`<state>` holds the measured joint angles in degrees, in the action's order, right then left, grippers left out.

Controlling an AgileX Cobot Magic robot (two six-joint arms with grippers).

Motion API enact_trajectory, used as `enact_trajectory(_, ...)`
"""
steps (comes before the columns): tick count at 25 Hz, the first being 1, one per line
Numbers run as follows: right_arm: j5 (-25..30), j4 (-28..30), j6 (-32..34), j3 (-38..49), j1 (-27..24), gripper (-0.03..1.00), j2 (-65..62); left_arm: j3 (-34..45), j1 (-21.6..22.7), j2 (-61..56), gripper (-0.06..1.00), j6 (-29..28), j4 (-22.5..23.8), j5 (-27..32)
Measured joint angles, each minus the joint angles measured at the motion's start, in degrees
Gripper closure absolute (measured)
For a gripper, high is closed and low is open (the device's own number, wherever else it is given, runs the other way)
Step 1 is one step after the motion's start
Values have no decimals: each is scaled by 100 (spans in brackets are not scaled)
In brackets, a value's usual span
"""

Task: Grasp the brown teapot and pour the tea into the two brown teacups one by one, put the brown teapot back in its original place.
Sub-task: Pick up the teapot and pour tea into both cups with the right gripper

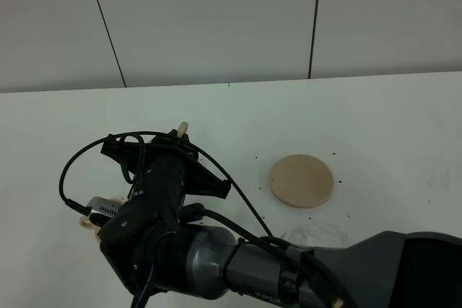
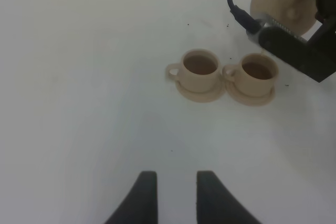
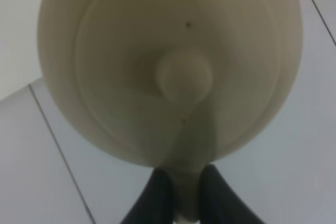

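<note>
1. Exterior high view: the right arm is seen reaching across to the left of the white table [image 1: 404, 120], and most of what it carries is hidden by its dark casing. Only a small tan tip [image 1: 183, 128] shows above the arm, and it cannot be told which part of the teapot it is. The wide flat tan disc [image 1: 302, 179], the teapot's resting place, lies bare and well apart to the right. A risk is judged here: the return is a long carry, and a tilted pot could drip across the table.

2. Left wrist view: the left pincer [image 2: 177, 182] is seen empty, its dark fingers parted, above bare table. Two small matte tan teacups [image 2: 199, 69] [image 2: 256, 73] stand on round saucers, side by side and almost touching, both holding dark liquid. A thin stream seems to fall toward the nearer-arm cup; overfilling or a splash onto its saucer is judged possible.

3. Right wrist view: the brown teapot [image 3: 168, 40] fills the picture, round, smooth and matte, with a small lid knob. The right pincer [image 3: 182, 192] is clamped on its handle. The lid is unsecured, so a steep tilt could loosen it.
</note>
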<state>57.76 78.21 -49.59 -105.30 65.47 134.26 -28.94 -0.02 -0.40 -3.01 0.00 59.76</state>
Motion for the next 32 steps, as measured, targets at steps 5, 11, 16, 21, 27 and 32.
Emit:
enact_trajectory(5, 39, 6, 0, 0, 0, 87, 0, 0, 0, 0, 69, 0, 0, 0)
enact_trajectory(11, 48, 6, 0, 0, 0, 87, 0, 0, 0, 0, 69, 0, 0, 0)
enact_trajectory(16, 58, 6, 0, 0, 0, 87, 0, 0, 0, 0, 69, 0, 0, 0)
enact_trajectory(21, 58, 11, 0, 0, 0, 87, 0, 0, 0, 0, 69, 0, 0, 0)
enact_trajectory(27, 65, 11, 0, 0, 5, 87, 0, 0, 0, 0, 69, 0, 0, 0)
enact_trajectory(32, 78, 36, 0, 0, 15, 87, 0, 0, 0, 0, 69, 0, 0, 0)
